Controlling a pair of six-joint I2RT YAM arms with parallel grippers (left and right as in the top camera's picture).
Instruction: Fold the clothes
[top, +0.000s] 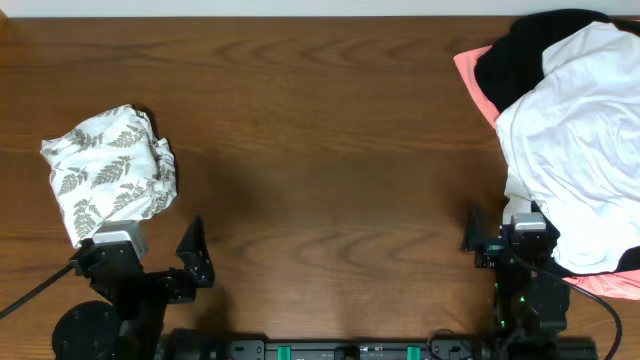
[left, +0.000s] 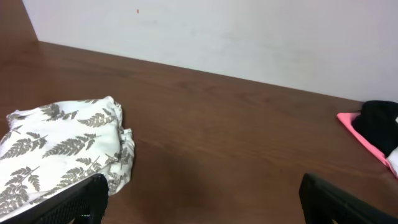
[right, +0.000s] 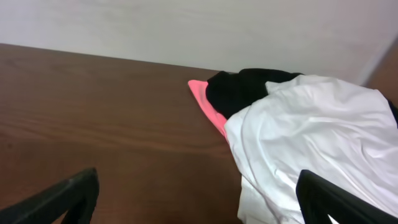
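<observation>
1. White thin fabric garment with grey-green fern print (top: 110, 170) lies bunched at the left edge of the brown wooden table (top: 320, 120), just ahead of the left gripper (left: 202, 190) and a little to its left.
2. Its longer axis seems to run from the far edge to the near edge.
3. The left gripper is nearer, with its fingers wide and empty.
4. The right gripper (right: 199, 186), also wide and empty, waits at the right edge beside a plain white garment (top: 580, 150).

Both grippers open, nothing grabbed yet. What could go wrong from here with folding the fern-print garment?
1. The fern-print garment lies bunched up beside the left gripper; a pinch there may catch several layers and lift a wad instead of one edge.
2. The plain white garment lies right against the right gripper; swinging that arm out could snag it and drag it along.
</observation>
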